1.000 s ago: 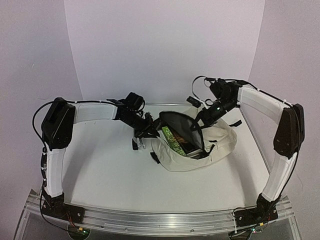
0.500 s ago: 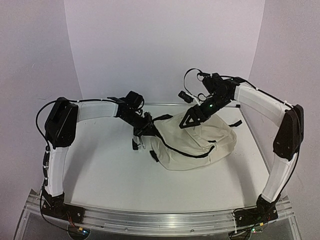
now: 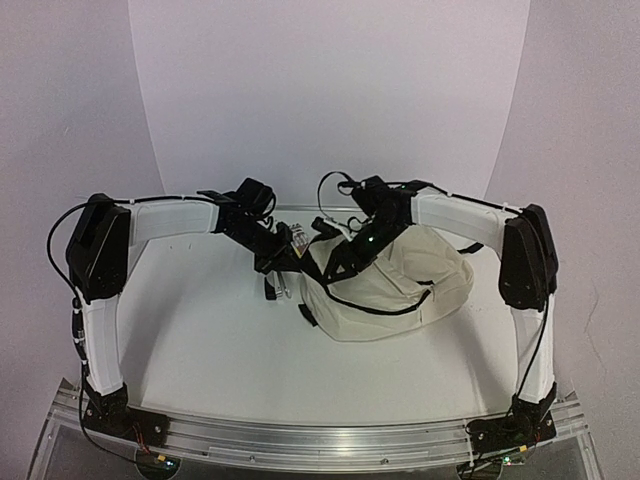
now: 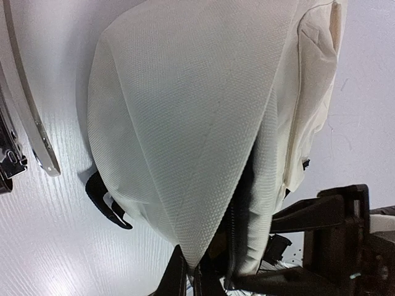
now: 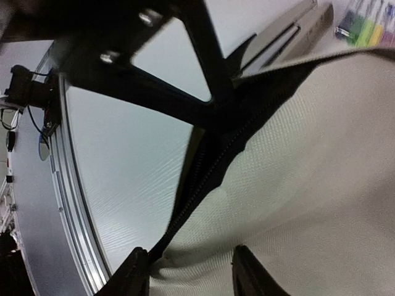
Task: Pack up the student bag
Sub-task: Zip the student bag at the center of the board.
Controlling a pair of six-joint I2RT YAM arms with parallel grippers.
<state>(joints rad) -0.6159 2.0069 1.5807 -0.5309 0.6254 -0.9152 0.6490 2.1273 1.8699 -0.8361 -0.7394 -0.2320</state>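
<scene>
1. Far-centre of the worktop [image 3: 220,340]: student bag [image 3: 400,290], flap down, zipper [image 5: 203,172] apparently unclosed.
2. Left fingers [image 4: 174,280]: pinched on the bag's left corner; hold that fabric taut as anchor.
3. Right fingers [image 5: 133,274]: parted astride the zipper, gripping nothing; judged next to find the pull, close firmly, draw steadily along the track.

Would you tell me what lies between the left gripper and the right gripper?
Only the student bag itself: its black zipper and cream cloth run from the left gripper to the right gripper, clearest in the right wrist view.
</scene>
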